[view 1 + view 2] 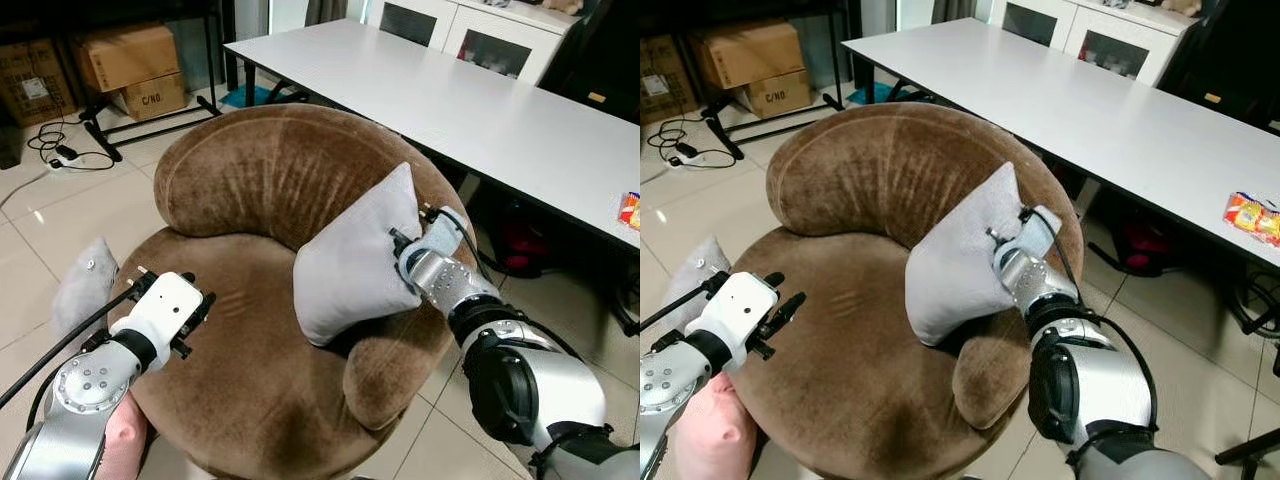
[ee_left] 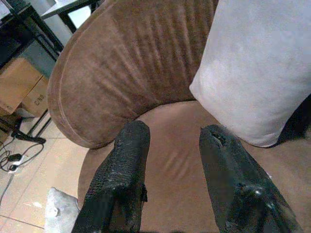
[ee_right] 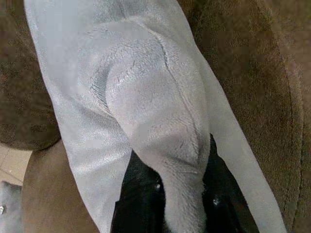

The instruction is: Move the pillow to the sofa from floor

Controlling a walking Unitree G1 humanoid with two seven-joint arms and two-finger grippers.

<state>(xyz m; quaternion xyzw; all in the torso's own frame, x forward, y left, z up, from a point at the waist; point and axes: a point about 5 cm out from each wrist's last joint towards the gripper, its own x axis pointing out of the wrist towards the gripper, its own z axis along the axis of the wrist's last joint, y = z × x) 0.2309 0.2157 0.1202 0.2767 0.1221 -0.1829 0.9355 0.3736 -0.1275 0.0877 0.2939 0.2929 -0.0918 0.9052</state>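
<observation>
Leaning against the inside of the curved backrest of the round brown sofa, on the robot's right half of the seat: grey pillow, standing tilted on a lower corner, one upper corner pointing up near the backrest's rim, lower edge touching the seat cushion and the padded armrest roll. Pinching a fold of the grey pillow at its right edge: right gripper, both black fingers pressing into the fabric from either side, cloth bulging out between them, so clamped firmly on the pillow; wrist and silver forearm reaching in over the sofa's right arm. Hovering above the left front part of the seat: left gripper, fingers spread apart with bare brown cushion showing between them, gripping nothing, pointing toward the backrest, grey pillow off to one side and well apart from the fingertips. Lying on the tiled floor just beside the sofa's left flank: second grey cushion, partly hidden behind the left arm. Showing below the left forearm, against the sofa's front-left base: pink cushion. Standing behind and to the right of the sofa: long white table, a small colourful packet resting near its right edge. Sitting under a dark rack at far left: cardboard boxes, contents not visible.
</observation>
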